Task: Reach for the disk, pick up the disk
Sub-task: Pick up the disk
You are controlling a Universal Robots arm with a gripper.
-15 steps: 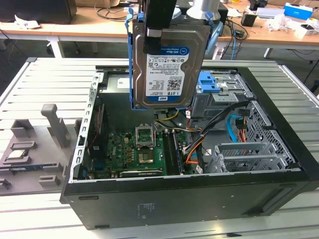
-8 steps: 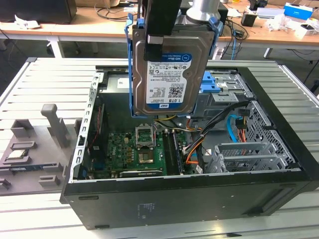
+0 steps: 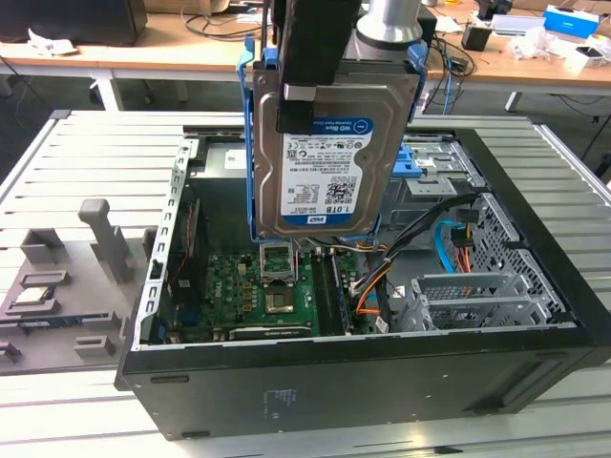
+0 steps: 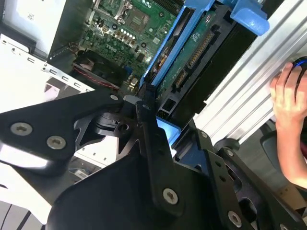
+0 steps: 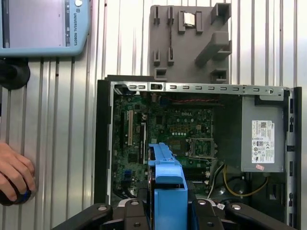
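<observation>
The disk (image 3: 329,167) is a silver hard drive with a white-and-blue label and blue side rails. It hangs upright above the open computer case (image 3: 382,382), clear of the parts inside. My gripper (image 3: 304,100) is shut on its upper part, with a black finger lying across the label side. In the second wrist view the disk (image 4: 194,52) appears edge-on, its connector side showing, clamped between the black fingers (image 4: 149,125). In the first wrist view its blue rail (image 5: 168,179) rises between the gripper's black links (image 5: 168,213).
Below the disk lie the green motherboard (image 3: 258,286), loose cables (image 3: 449,243) and a metal drive cage (image 3: 477,296). A grey fixture (image 3: 76,277) sits at the exterior view's left. A power supply (image 5: 261,139), a teach pendant (image 5: 43,24) and a person's hand (image 5: 14,172) are nearby.
</observation>
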